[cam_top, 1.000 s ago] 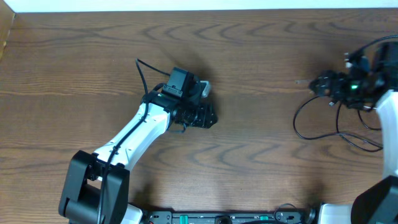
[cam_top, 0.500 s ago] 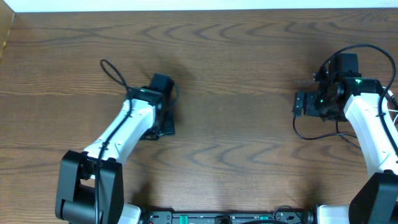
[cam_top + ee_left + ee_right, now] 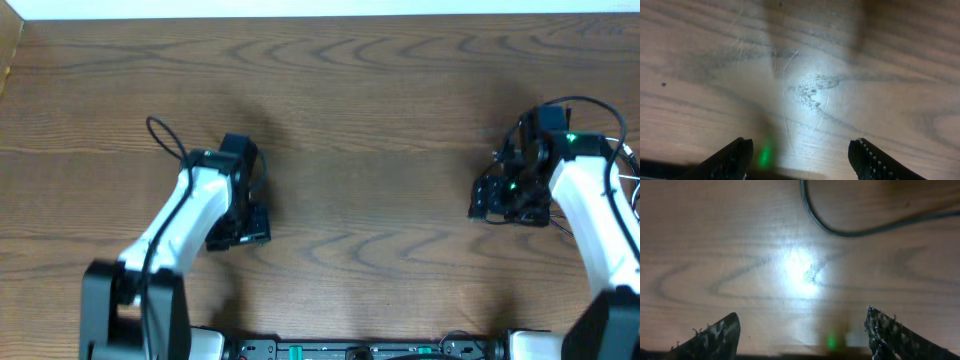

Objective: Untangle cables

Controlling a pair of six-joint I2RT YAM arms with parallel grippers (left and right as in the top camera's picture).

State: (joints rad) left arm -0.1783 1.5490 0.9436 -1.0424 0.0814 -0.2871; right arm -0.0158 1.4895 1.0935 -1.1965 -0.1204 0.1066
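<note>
One thin black cable [image 3: 840, 232] curves across the top of the right wrist view, lying on the wooden table beyond my right gripper [image 3: 802, 335]. That gripper is open, with only bare wood between its fingers. In the overhead view my right gripper [image 3: 492, 203] hangs low at the right side of the table, and the arm behind it hides most of the cables. My left gripper [image 3: 802, 157] is open over bare, lit wood, with no cable in its view. From overhead my left gripper [image 3: 243, 230] sits left of centre.
Thick black wiring loops [image 3: 165, 135] [image 3: 585, 102] stand off the left arm and the right arm. A raised wooden edge [image 3: 8, 50] borders the table's far left corner, and a white strip runs along the back edge.
My left arm pulled back to the left and toward the front. My right arm swung in from the right edge and down over the black cable loop, now covering it.
</note>
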